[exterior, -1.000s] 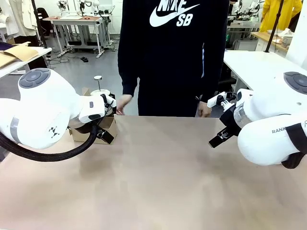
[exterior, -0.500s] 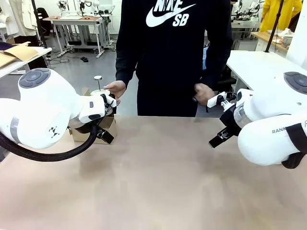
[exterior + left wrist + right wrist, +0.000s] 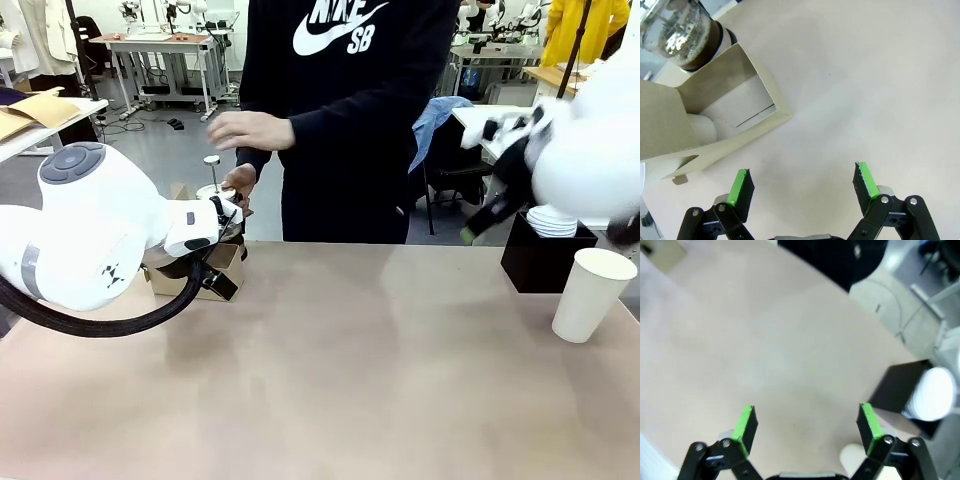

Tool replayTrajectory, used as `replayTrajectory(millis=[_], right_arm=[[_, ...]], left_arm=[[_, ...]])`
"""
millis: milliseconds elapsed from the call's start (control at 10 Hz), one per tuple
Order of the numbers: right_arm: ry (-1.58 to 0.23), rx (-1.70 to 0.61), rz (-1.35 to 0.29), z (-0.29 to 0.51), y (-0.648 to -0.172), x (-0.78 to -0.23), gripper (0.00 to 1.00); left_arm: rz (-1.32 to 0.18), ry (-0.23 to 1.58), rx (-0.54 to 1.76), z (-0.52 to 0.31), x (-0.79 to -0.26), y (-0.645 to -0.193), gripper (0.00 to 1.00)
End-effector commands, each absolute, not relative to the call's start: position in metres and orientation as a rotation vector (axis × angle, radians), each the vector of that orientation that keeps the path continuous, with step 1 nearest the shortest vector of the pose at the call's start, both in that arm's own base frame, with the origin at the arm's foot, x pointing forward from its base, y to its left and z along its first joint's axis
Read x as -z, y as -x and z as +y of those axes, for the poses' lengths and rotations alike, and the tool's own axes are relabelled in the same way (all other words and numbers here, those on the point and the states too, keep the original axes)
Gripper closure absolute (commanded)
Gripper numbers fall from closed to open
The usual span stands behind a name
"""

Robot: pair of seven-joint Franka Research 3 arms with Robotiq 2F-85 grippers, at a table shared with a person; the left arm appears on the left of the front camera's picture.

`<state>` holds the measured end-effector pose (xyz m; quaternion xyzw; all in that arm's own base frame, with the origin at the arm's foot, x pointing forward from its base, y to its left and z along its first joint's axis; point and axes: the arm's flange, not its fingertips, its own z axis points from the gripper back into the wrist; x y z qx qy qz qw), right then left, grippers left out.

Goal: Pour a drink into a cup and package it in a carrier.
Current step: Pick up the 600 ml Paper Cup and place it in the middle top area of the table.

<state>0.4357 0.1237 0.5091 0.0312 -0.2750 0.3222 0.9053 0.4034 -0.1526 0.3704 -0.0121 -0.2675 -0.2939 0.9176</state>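
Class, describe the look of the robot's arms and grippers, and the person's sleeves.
The left arm and right arm are white, rounded shells; the left carries a grey round cap and a looping black cable. The left gripper and right gripper have black fingers with green pads. The person's sleeves are long and black.

Cup [image 3: 593,293]: tall, plain white paper, tapering to its base. It stands upright, mouth open, at the right edge of the table [image 3: 350,380].
Carrier [image 3: 715,112]: brown cardboard, open-topped, at the table's far left.
Drink [image 3: 702,47]: dark brown, in a clear glass jug [image 3: 677,25] standing upright just behind the carrier.
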Motion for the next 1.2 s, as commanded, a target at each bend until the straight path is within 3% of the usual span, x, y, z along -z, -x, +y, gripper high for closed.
replayTrajectory(millis=[0, 300, 700, 800, 1000, 1100], right_arm=[[-0.218, -0.768, -0.589, 0.070, -0.445, -0.563, 0.00], [-0.437, -0.902, -0.714, -0.054, -0.428, -0.583, 0.00], [-0.729, -0.951, -1.035, -0.212, -0.398, -0.490, 0.00], [-0.766, -0.987, -1.141, -0.234, -0.389, -0.468, 0.00], [-0.830, -0.922, -1.155, -0.251, -0.405, -0.426, 0.00], [-0.714, -0.922, -1.173, -0.239, -0.361, -0.465, 0.00]], left_arm=[[-0.550, 0.025, 0.604, -0.152, -0.370, -0.403, 0.00], [-0.550, 0.025, 0.604, -0.152, -0.370, -0.403, 0.00], [-0.550, 0.025, 0.604, -0.152, -0.370, -0.403, 0.00], [-0.550, 0.025, 0.604, -0.152, -0.370, -0.403, 0.00], [-0.550, 0.025, 0.604, -0.152, -0.370, -0.403, 0.00], [-0.550, 0.025, 0.604, -0.152, -0.370, -0.403, 0.00]])
